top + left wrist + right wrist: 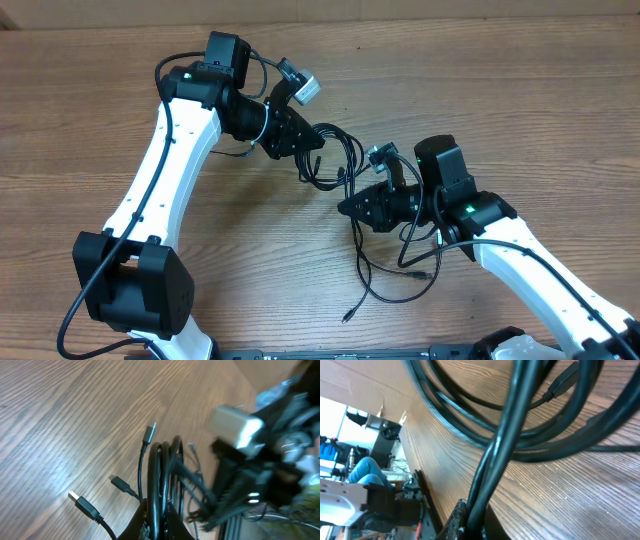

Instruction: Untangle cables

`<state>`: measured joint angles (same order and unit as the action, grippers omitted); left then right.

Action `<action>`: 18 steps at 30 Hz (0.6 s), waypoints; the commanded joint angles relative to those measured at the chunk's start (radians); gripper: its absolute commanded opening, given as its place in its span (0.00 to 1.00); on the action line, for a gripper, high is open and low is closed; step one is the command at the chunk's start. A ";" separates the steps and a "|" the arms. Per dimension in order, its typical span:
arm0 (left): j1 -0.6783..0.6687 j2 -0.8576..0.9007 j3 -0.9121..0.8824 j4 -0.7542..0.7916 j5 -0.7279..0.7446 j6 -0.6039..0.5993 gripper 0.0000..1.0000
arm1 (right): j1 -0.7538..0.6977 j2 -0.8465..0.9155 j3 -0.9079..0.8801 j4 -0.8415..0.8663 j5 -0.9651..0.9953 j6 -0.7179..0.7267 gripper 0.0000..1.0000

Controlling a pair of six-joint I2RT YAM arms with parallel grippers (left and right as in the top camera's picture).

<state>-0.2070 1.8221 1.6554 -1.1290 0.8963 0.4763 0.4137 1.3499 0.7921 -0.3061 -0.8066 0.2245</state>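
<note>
- Above your brown wooden tabletop [480,90] your pincers hold the thin black cables [338,165], tangled between both arms, with loose plug ends trailing beside the right arm.
- Your left pincer [310,160] is clamped shut on the bundle.
- Your right pincer [348,208] is closed tight on two strands.

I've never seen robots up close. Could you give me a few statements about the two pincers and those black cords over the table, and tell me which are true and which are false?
1. The left pincer is shut on the cables. True.
2. The right pincer is open and holds nothing. False: it too is shut on strands of the cables.
3. The cables are white. False: they are black.
4. A plug with a silver tip lies on the wood-grain table. True.
</note>
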 commanded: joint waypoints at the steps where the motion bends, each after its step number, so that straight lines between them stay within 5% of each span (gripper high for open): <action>1: -0.001 -0.002 0.000 0.001 -0.060 0.074 0.04 | -0.001 -0.097 0.031 0.024 -0.028 0.108 0.04; 12: -0.084 -0.002 0.000 -0.004 0.066 0.195 0.04 | -0.001 -0.120 0.031 0.091 0.058 0.273 0.04; 18: -0.149 -0.002 0.000 -0.058 0.066 0.286 0.04 | -0.001 -0.085 0.031 0.075 0.285 0.330 0.04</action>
<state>-0.3164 1.8221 1.6554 -1.1538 0.9096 0.6575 0.4149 1.2484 0.7929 -0.2443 -0.6941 0.5018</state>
